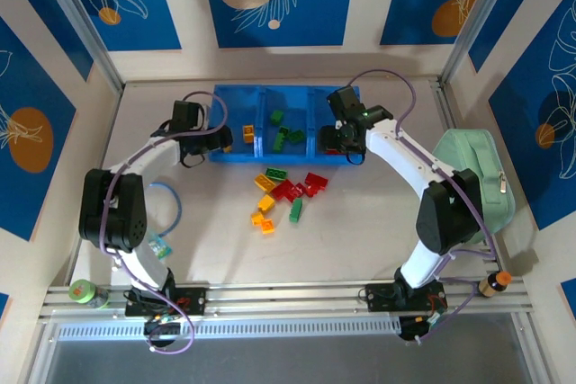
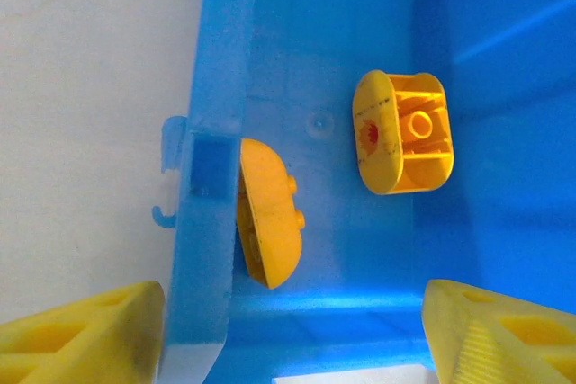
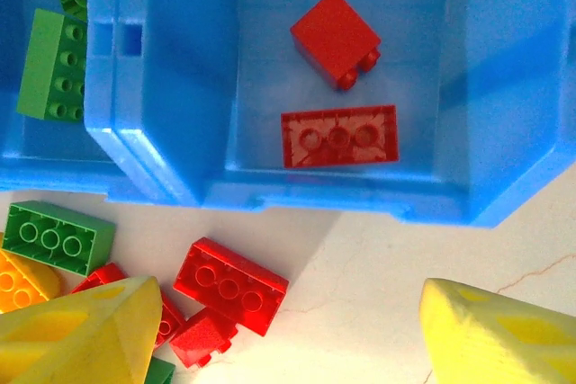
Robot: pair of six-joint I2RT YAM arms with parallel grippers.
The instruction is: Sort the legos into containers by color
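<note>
The blue tray (image 1: pixel 236 157) lies at the back of the table. Its left compartment holds two yellow-orange legos (image 2: pixel 403 132) (image 2: pixel 268 213), and my left gripper (image 2: pixel 292 339) hovers open over that compartment's left wall, holding nothing. The middle compartment holds green legos (image 1: pixel 286 135) (image 3: pixel 52 65). Two red legos (image 3: pixel 335 38) (image 3: pixel 339 136) lie in the right compartment. My right gripper (image 3: pixel 292 339) is open and empty above that compartment. Beside it lie a loose red lego (image 3: pixel 230 285) and a green one (image 3: pixel 56 236), part of the mixed pile (image 1: pixel 279 193).
A pale mint pouch (image 1: pixel 472 177) lies at the right edge. A green tape roll (image 1: pixel 83 291) and a small bottle (image 1: pixel 493 283) sit on the front rail. A blue cable loop (image 1: pixel 175 204) lies by the left arm. Panel walls close in the table.
</note>
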